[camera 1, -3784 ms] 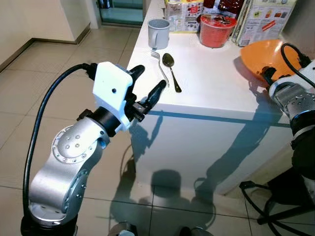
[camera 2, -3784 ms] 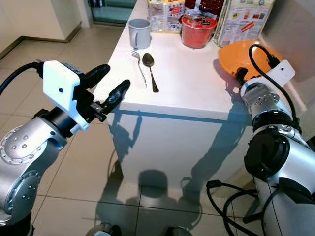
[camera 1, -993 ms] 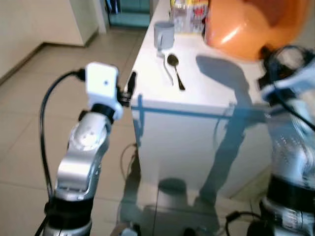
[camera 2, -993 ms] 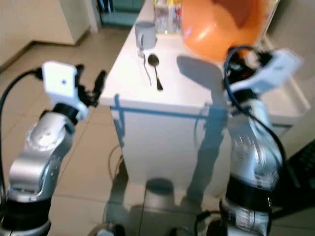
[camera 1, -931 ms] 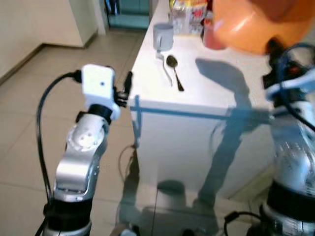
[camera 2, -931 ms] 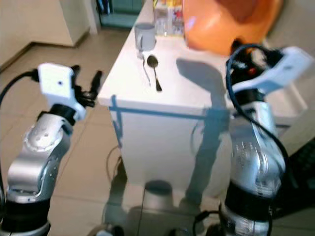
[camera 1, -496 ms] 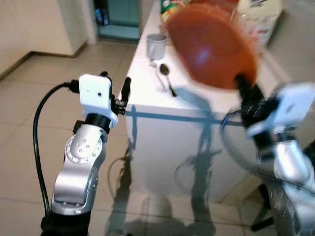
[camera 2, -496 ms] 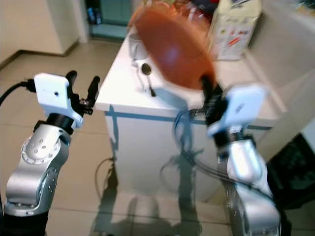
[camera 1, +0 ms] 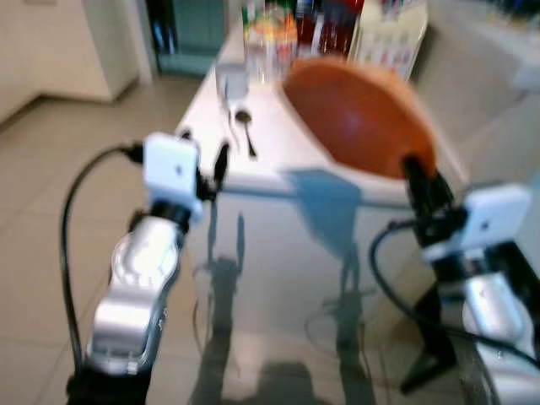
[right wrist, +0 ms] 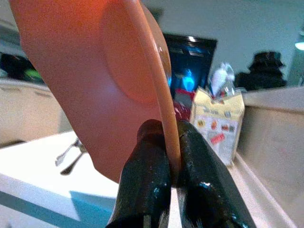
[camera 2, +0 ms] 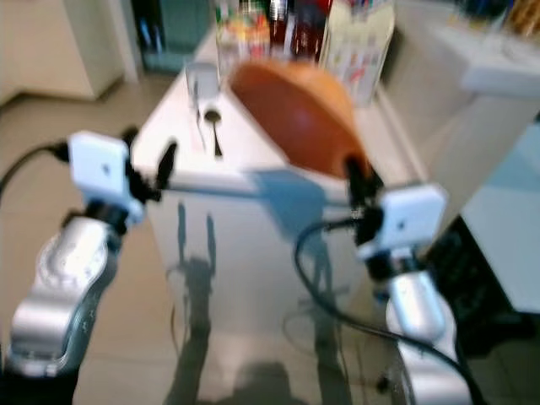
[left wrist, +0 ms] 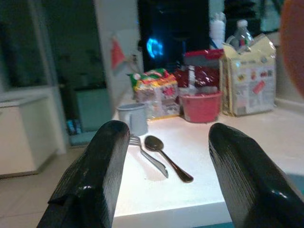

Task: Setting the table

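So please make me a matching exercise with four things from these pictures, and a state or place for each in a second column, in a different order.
Things:
1. orange bowl
2. spoon
3. grey mug
4. left gripper

States or places:
A. open, holding nothing
B. lying flat on the white table, beside the fork
C. pinched by its rim in the right gripper, raised off the table
D. standing upright behind the fork and spoon, beside the food packages

Right pairs: 1-C, 2-B, 3-D, 4-A
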Motion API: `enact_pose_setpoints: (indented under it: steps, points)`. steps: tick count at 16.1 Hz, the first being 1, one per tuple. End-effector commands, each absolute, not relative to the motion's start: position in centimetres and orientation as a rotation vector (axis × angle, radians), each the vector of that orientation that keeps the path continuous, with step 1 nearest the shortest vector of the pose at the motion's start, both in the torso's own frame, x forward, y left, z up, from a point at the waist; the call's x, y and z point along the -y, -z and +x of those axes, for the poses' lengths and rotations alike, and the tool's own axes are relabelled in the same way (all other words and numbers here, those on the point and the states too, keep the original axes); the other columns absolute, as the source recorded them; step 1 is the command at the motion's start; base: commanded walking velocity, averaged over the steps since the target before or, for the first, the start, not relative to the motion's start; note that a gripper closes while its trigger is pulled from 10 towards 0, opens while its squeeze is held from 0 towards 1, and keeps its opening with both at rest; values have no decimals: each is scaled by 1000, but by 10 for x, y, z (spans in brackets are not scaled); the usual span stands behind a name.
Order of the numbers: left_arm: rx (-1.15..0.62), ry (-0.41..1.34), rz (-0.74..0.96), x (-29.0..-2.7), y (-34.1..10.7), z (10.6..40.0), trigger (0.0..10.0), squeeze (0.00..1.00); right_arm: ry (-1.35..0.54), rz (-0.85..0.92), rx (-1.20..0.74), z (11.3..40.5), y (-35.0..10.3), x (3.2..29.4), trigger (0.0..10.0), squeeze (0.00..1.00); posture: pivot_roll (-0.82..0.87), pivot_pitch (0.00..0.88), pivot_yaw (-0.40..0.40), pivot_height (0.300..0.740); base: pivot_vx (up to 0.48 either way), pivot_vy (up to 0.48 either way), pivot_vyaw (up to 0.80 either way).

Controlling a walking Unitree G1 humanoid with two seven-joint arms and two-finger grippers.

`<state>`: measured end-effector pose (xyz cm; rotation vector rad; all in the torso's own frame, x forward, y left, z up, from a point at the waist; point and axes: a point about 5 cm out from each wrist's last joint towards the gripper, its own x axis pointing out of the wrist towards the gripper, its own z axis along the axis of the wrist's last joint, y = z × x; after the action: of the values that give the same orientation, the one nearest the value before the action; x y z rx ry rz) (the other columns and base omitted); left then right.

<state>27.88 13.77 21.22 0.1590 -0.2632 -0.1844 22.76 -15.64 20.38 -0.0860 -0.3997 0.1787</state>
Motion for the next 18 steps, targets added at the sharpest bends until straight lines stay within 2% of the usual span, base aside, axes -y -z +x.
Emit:
enact_pose_setpoints:
  steps: [1,13,18]
  points:
    - [276,212,163,-132,-214,279,10000,0,-156,-98,432,227,-206,162,10000,0,-3,0,-28,740,0,-469,0]
    - [285,200,165,-120,-216,291,10000,0,-99,-79,386,242,-196,171,10000,0,-32,0,-51,740,0,-460,0]
    - [276,207,151,-118,-213,292,10000,0,-81,-88,387,240,-195,173,10000,0,-50,0,-17,740,0,-458,0]
